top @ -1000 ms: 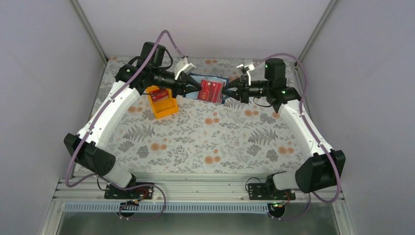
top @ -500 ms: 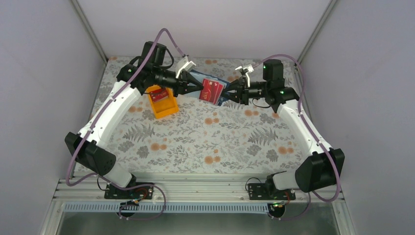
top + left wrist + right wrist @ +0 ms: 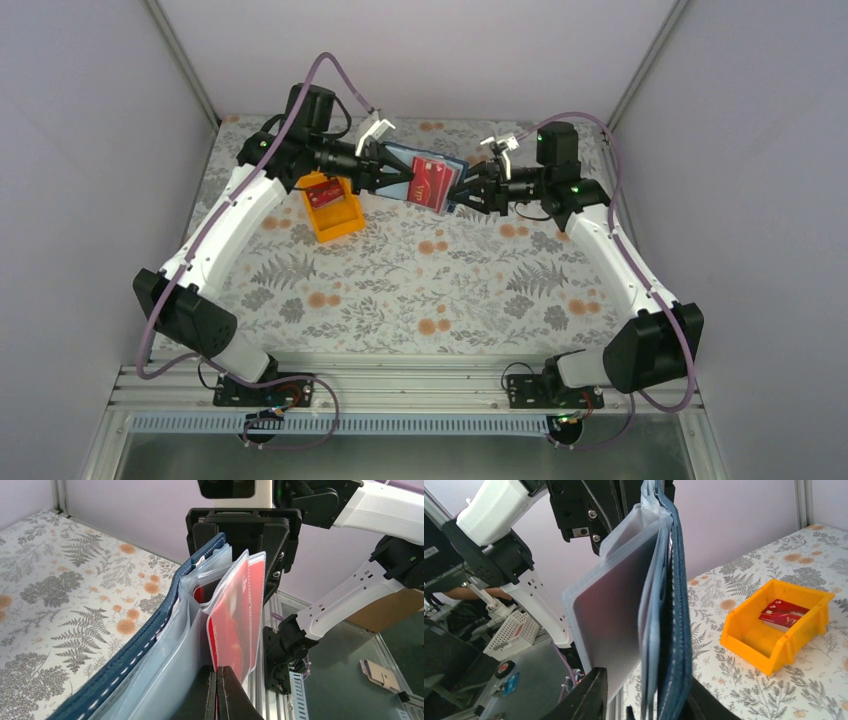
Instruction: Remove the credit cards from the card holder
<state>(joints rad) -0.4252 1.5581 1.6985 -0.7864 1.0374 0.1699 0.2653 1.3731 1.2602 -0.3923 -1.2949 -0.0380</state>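
Observation:
The blue card holder (image 3: 407, 158) hangs open in the air at the back of the table, between both grippers. My right gripper (image 3: 462, 192) is opening at its right edge; in the right wrist view (image 3: 646, 705) the blue cover (image 3: 676, 630) and clear sleeves stand upright between the fingers. My left gripper (image 3: 403, 186) is shut on the edge of a red credit card (image 3: 432, 184). In the left wrist view (image 3: 217, 675) the card (image 3: 235, 620) sits partly in a clear sleeve beside the blue cover (image 3: 145, 645). Another red card (image 3: 322, 192) lies in the orange tray.
The orange tray (image 3: 345, 222) stands on the floral cloth left of the held wallet, under my left forearm; the right wrist view shows it (image 3: 744, 635) with the red card (image 3: 783, 614) inside. Grey walls close in the back and both sides.
Both grippers, with the wallet and card between them, have hardly moved. The card in the tray shows more fully from under the left arm.

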